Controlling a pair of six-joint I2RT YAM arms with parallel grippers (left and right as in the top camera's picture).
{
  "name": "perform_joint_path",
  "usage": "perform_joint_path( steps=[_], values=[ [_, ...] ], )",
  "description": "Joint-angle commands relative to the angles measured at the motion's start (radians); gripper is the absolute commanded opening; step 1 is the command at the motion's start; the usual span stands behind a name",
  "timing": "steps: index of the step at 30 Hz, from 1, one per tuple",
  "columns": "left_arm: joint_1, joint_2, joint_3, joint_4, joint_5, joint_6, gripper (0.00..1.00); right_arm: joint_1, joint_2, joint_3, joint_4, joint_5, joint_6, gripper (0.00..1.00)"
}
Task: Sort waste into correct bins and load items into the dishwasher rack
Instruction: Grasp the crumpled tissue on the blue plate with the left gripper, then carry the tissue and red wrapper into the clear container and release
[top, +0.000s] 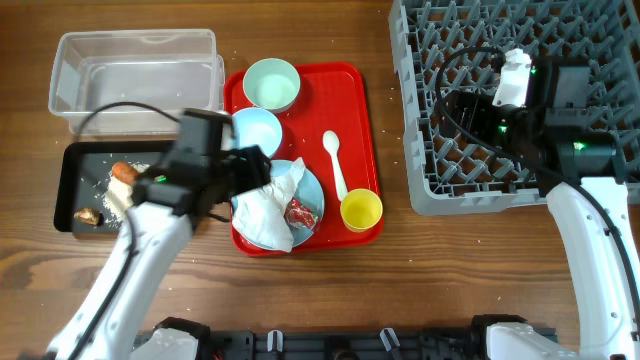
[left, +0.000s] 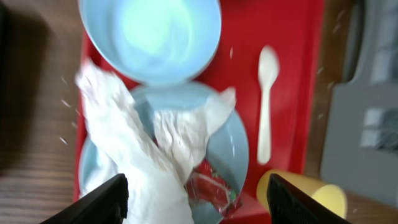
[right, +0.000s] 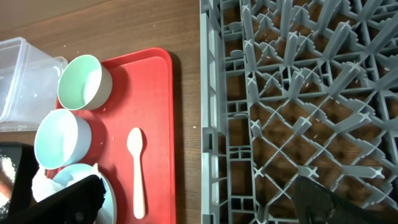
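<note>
My left gripper (top: 252, 168) (left: 196, 200) is open and empty, just above the crumpled white napkin (top: 266, 212) (left: 134, 149) and the small red wrapper (top: 301, 211) (left: 211, 183). Both lie on the pale blue plate (top: 313, 188) (left: 235, 143). A pale green bowl, a pale blue bowl (top: 271, 84) (top: 258, 130), the white spoon (top: 334, 162) (left: 266, 106) and the yellow cup (top: 361, 210) (left: 311, 190) sit on the red tray. The black tray (top: 70, 170) holds the carrot (top: 123, 172), rice (top: 120, 198) and a brown lump (top: 88, 215). My right gripper (top: 462, 108) (right: 205, 205) is open and empty over the grey rack (top: 420, 160) (right: 298, 93).
The clear tub (top: 135, 70) (right: 25, 74) stands behind the black tray at the far left. The flat red tray (top: 350, 100) (right: 155, 93) lies between the bins and the rack. Bare wood shows in front of them. A few rice grains dot the table.
</note>
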Motion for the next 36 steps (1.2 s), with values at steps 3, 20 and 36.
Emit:
perform_joint_path(
  steps=[3, 20, 36],
  values=[
    [-0.104, 0.19, 0.006, -0.009, -0.077, -0.112, 0.77, -0.004, 0.011, 0.019, -0.014, 0.014, 0.014, 1.0],
    [-0.174, 0.519, 0.006, 0.14, -0.046, 0.058, 0.78, -0.004, 0.011, 0.019, -0.025, 0.014, 0.014, 1.0],
    [-0.187, 0.605, 0.019, 0.137, -0.115, 0.058, 0.04, -0.004, 0.011, 0.019, -0.032, 0.014, 0.014, 1.0]
  ],
)
